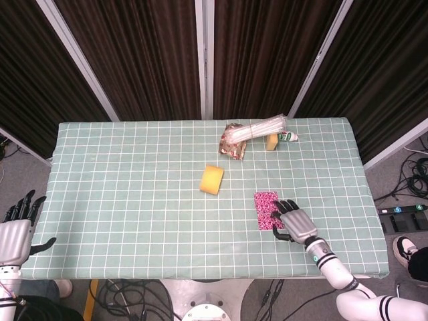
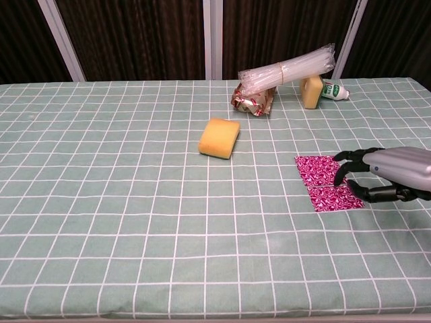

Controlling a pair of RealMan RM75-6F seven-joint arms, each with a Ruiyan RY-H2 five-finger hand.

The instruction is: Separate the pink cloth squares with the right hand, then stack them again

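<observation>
The left hand (image 1: pixel 15 231) hangs off the table's left edge, fingers apart, grasping nothing. Further right a yellow sponge (image 2: pixel 219 138) lies mid-table, with a bundle of clear plastic straws (image 2: pixel 288 71) propped across a crinkled foil packet (image 2: pixel 253 99) behind it. The pink cloth squares (image 2: pixel 328 184) lie flat on the green checked tablecloth (image 1: pixel 134 194) at right of centre, one drawn toward the robot off the other so they lie side by side with a thin gap between. They look thin, limp and light, likely to slide or bunch, so pressing flat or pinching an edge should suit. The right hand (image 2: pixel 384 176) reaches in palm down, fingertips (image 2: pixel 339 180) on the nearer square's right edge, grasping nothing
</observation>
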